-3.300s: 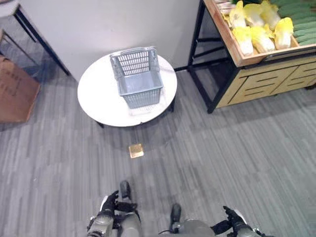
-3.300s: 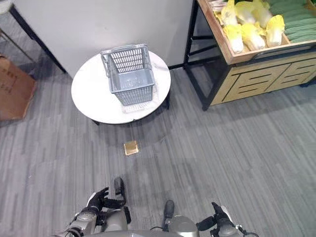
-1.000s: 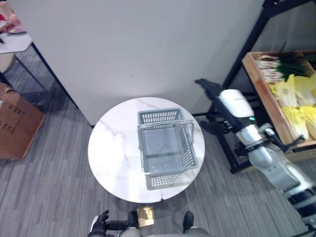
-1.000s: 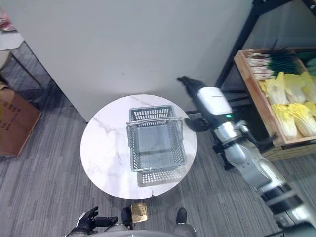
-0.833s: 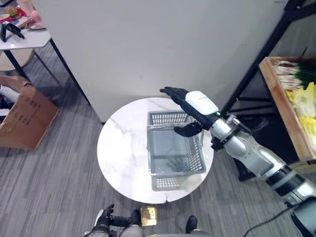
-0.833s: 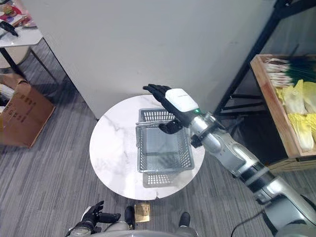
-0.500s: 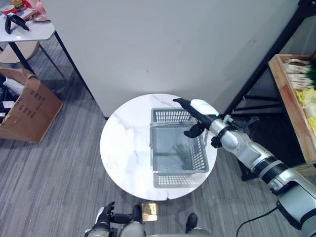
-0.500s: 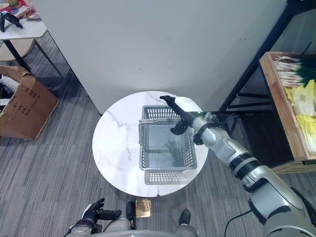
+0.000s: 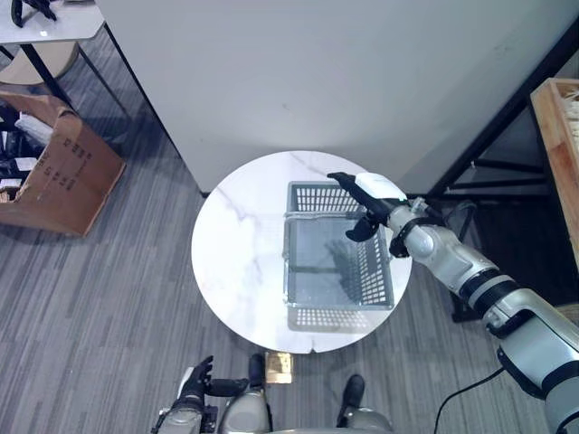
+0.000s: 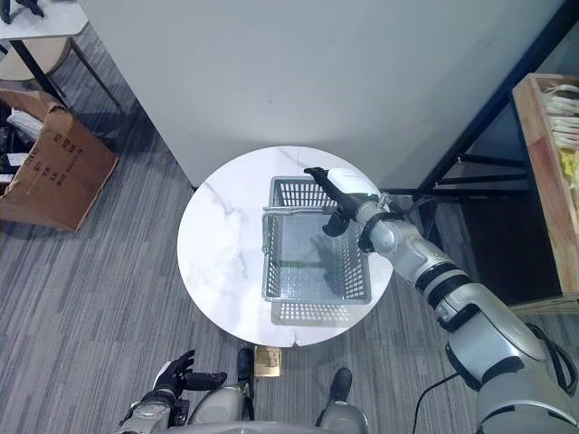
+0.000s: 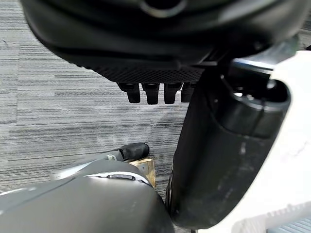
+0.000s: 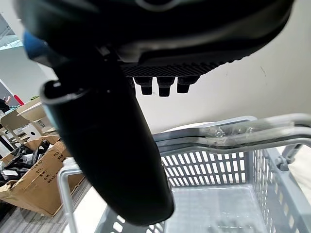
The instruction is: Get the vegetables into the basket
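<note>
Raised, the right hand (image 10: 342,201) hovers open-fingered over the empty basket's (image 10: 298,280) far right rim on the round table (image 10: 222,249); closing squarely around the handle (image 12: 252,132) would steady any lift.

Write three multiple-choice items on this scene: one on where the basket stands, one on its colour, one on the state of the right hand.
1. The basket stands on:
A. the floor
B. the round white table
C. a cardboard box

2. The basket is:
A. grey
B. red
C. green

3. The right hand is:
A. shut on a vegetable
B. open over the basket
C. flat on the floor

Key:
1 B, its base rests on the marble-look tabletop.
2 A, its plastic mesh is grey.
3 B, its fingers are straight above the far rim, holding nothing.
</note>
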Available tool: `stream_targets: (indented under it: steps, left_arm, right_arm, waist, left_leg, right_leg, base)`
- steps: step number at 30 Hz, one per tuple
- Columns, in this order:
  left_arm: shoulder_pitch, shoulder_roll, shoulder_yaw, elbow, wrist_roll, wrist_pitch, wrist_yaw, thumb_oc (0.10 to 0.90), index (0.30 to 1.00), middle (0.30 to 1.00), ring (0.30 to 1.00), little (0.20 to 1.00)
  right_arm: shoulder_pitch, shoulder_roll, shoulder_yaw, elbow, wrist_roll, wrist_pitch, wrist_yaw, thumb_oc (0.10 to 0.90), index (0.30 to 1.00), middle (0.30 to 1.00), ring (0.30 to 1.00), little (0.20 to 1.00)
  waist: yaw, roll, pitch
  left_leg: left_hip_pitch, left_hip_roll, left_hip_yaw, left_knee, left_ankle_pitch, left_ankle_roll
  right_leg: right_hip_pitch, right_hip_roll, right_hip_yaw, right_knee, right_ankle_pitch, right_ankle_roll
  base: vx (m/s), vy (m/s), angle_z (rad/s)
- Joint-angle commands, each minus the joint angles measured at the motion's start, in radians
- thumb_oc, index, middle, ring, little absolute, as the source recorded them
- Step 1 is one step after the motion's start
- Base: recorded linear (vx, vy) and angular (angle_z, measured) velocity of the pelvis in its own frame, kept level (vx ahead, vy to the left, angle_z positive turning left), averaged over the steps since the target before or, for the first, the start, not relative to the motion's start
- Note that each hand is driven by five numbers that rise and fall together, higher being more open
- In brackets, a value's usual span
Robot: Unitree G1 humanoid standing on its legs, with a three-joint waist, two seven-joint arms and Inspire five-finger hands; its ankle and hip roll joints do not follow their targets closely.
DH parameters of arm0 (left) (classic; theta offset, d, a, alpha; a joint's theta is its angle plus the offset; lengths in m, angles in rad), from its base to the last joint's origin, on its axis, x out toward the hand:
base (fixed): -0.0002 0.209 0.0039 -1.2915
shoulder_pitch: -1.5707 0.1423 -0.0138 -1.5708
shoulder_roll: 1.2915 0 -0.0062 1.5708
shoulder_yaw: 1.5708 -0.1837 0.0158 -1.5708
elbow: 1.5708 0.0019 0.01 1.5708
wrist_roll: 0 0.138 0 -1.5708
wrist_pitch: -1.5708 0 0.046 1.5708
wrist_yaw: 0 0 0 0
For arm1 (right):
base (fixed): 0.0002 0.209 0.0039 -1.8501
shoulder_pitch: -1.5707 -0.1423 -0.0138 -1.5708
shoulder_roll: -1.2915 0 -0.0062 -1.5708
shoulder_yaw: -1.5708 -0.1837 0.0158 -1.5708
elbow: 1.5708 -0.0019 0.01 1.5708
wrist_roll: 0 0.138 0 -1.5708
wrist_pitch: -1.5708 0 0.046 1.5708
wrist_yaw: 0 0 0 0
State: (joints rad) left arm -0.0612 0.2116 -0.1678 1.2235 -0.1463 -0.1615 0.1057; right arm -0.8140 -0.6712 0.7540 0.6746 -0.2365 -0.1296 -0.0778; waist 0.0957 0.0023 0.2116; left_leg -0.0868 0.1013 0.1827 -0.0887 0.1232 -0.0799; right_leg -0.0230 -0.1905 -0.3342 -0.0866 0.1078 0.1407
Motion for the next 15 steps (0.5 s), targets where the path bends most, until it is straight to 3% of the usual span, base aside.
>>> stream_targets:
  steps: [1, 4, 5, 6, 7, 8, 15]
  left_arm:
    - [0.056, 0.070, -0.087, 0.085, -0.009, 0.020, 0.024, 0.900, 1.000, 1.000, 1.000, 1.000]
    - [0.053, 0.069, -0.099, 0.078, -0.020, 0.018, 0.026, 0.900, 1.000, 1.000, 1.000, 1.000]
    - [0.053, 0.069, -0.099, 0.078, -0.020, 0.018, 0.026, 0.900, 1.000, 1.000, 1.000, 1.000]
    - [0.051, 0.071, -0.104, 0.075, -0.024, 0.015, 0.026, 0.900, 1.000, 1.000, 1.000, 1.000]
    - [0.051, 0.071, -0.104, 0.075, -0.024, 0.015, 0.026, 0.900, 1.000, 1.000, 1.000, 1.000]
    - [0.052, 0.071, -0.106, 0.073, -0.025, 0.015, 0.026, 0.900, 1.000, 1.000, 1.000, 1.000]
    - [0.052, 0.067, -0.113, 0.065, -0.026, 0.014, 0.024, 0.900, 1.000, 1.000, 1.000, 1.000]
  right_arm:
    - [-0.196, 0.032, 0.016, 0.044, -0.009, -0.027, -0.078, 0.900, 1.000, 1.000, 1.000, 1.000]
    - [-0.206, 0.042, 0.028, 0.117, -0.020, -0.017, -0.082, 0.900, 1.000, 1.000, 1.000, 1.000]
    - [-0.206, 0.042, 0.028, 0.117, -0.020, -0.017, -0.082, 0.784, 0.838, 0.838, 0.838, 0.838]
    - [-0.212, 0.043, 0.040, 0.156, -0.043, -0.012, -0.086, 0.596, 0.575, 0.575, 0.575, 0.575]
    - [-0.212, 0.044, 0.040, 0.157, -0.043, -0.013, -0.086, 0.459, 0.382, 0.382, 0.382, 0.382]
    - [-0.216, 0.044, 0.044, 0.168, -0.048, -0.012, -0.087, 0.400, 0.300, 0.300, 0.300, 0.300]
    - [-0.193, 0.047, 0.041, 0.182, -0.061, -0.009, -0.088, 0.400, 0.300, 0.300, 0.300, 0.300]
  waist:
    - [0.034, -0.045, -0.005]
    - [0.039, -0.040, 0.002]
    - [0.039, -0.040, 0.002]
    - [0.041, -0.036, 0.006]
    - [0.041, -0.036, 0.005]
    - [0.042, -0.034, 0.006]
    - [0.037, -0.028, 0.008]
  left_leg:
    - [-0.003, 0.083, -0.026, 0.001, 0.004, -0.084]
    - [-0.018, 0.082, -0.032, 0.001, 0.008, -0.084]
    - [-0.018, 0.082, -0.032, 0.001, 0.008, -0.084]
    - [-0.025, 0.082, -0.035, 0.001, 0.009, -0.084]
    - [-0.025, 0.082, -0.035, 0.001, 0.009, -0.084]
    - [-0.027, 0.081, -0.035, 0.001, 0.009, -0.083]
    - [-0.023, 0.077, -0.033, 0.001, 0.006, -0.080]
  right_leg:
    - [-0.017, -0.103, 0.038, -0.001, 0.071, 0.099]
    - [-0.028, -0.104, 0.036, -0.001, 0.072, 0.098]
    - [-0.028, -0.104, 0.036, -0.001, 0.072, 0.098]
    - [-0.035, -0.104, 0.036, -0.001, 0.071, 0.098]
    - [-0.035, -0.104, 0.036, -0.001, 0.071, 0.098]
    - [-0.036, -0.104, 0.037, -0.001, 0.071, 0.098]
    - [-0.038, -0.109, 0.043, -0.001, 0.070, 0.098]
  base:
    - [0.00, 0.001, 0.06]
    - [0.00, 0.008, 0.03]
    - [0.00, 0.000, 0.00]
    - [0.00, 0.000, 0.00]
    - [0.00, 0.000, 0.00]
    - [0.00, 0.000, 0.00]
    - [0.00, 0.000, 0.00]
